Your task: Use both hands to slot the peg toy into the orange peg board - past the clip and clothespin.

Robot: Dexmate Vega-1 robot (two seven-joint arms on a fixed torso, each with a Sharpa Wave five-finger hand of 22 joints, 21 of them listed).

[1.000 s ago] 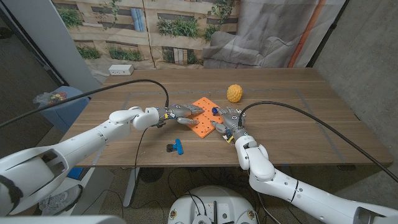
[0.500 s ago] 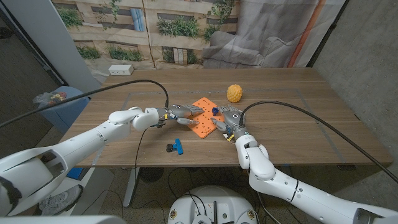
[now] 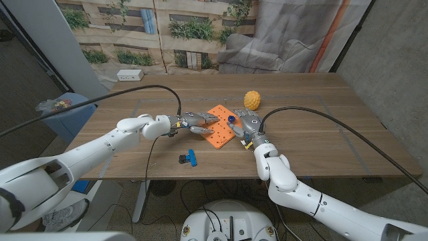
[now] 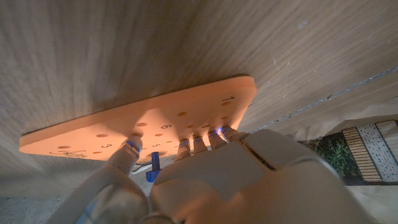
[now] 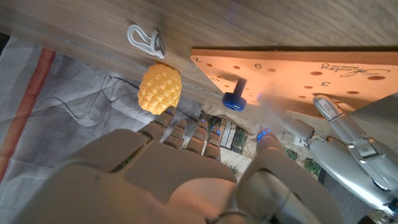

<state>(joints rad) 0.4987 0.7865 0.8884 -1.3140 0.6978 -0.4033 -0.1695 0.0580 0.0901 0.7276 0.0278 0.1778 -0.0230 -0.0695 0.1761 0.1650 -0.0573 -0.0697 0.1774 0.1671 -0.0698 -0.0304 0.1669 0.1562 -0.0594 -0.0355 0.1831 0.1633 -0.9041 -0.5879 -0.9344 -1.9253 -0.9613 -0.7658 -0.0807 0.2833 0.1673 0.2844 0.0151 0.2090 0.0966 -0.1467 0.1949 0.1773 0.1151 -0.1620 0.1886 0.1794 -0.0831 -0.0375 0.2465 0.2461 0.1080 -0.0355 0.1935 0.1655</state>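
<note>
The blue peg (image 5: 236, 96) stands in the orange board (image 3: 220, 124), just beyond the right hand's (image 3: 249, 126) released fingers (image 5: 185, 133); left hand's (image 3: 192, 122) fingers (image 4: 131, 150) press the board.

Even, soft daylight fills the head view; the bench (image 3: 301, 134) shows faint shadows and no glare. Straight lines bow toward the edges. In both wrist views the near hand is blurred, warm-tinted, with small blue glints at its fingertips.

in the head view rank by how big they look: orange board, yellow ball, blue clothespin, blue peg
1. orange board
2. yellow ball
3. blue clothespin
4. blue peg, partly hidden by the right hand, so its place is unsure.
</note>
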